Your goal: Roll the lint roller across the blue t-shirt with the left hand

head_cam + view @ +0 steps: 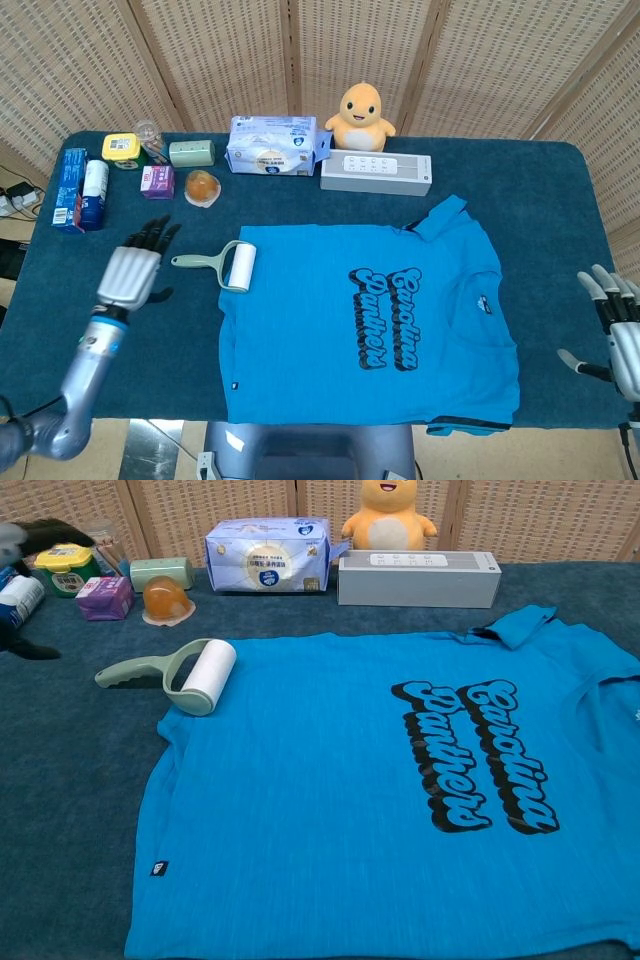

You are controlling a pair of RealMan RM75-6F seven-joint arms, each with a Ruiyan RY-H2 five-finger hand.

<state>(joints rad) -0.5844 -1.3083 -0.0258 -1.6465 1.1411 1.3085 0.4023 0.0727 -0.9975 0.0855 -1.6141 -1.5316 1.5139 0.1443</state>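
The blue t-shirt [365, 325] [400, 800] lies flat on the dark table, black lettering on its chest. The lint roller [225, 265] [180, 674], white roll on a pale green handle, lies free at the shirt's upper-left sleeve, handle pointing left over the bare table. My left hand [132, 268] hovers to the left of the handle, fingers spread, holding nothing; the chest view shows only its dark fingertips [30, 540] at the left edge. My right hand [612, 330] stays at the right table edge, fingers apart, empty.
Along the back stand a tissue pack [274, 146], a yellow plush chick [361, 108], a white box [376, 173], a green case [191, 153], an orange object [203, 187], a purple box [157, 181] and blue packs [78, 190].
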